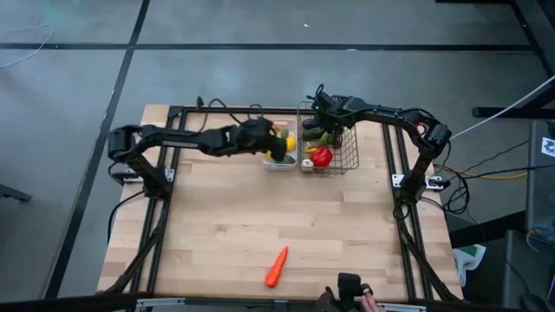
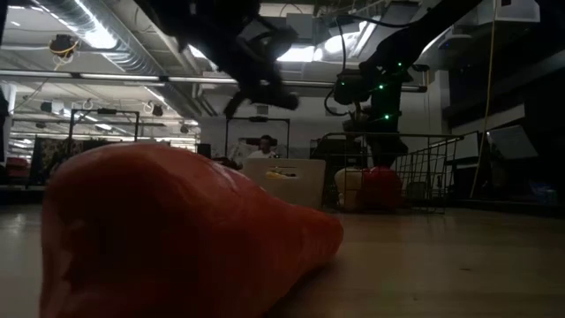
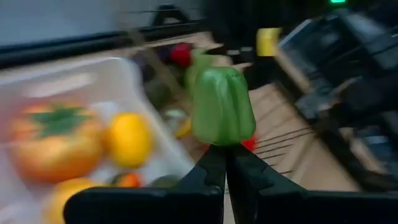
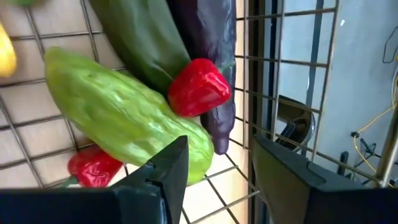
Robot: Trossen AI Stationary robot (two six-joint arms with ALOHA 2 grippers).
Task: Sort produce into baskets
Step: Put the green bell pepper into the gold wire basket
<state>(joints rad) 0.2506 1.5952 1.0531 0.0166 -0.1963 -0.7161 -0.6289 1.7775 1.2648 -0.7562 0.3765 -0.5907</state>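
Observation:
My left gripper (image 1: 279, 147) is over the white tray (image 1: 279, 165) at the far middle of the table. It is shut on a green pepper (image 3: 222, 107). The tray (image 3: 93, 74) holds an orange tomato (image 3: 53, 137) and yellow lemons (image 3: 127, 140). My right gripper (image 4: 214, 165) is open and empty inside the top of the wire basket (image 1: 351, 154). Below it lie a light green cucumber (image 4: 124, 115), a dark green cucumber (image 4: 146, 43), a purple eggplant (image 4: 214, 56) and small red chillies (image 4: 198, 87). A red pepper (image 1: 323, 156) lies in the basket. An orange carrot (image 1: 276, 267) lies on the table near the front edge. My left gripper pinches the green pepper by one end (image 3: 222, 140), between its two fingertips (image 3: 211, 163). The rest of the pepper stands out beyond the fingertips. It is lifted clear, by the tray's edge on the basket side.
The tray and the basket (image 2: 415, 172) stand side by side at the far edge. The carrot (image 2: 177, 238) fills the foreground of the low view. Bare wooden table (image 1: 260, 217) lies between the carrot and the containers. A person (image 2: 263, 146) sits in the room behind.

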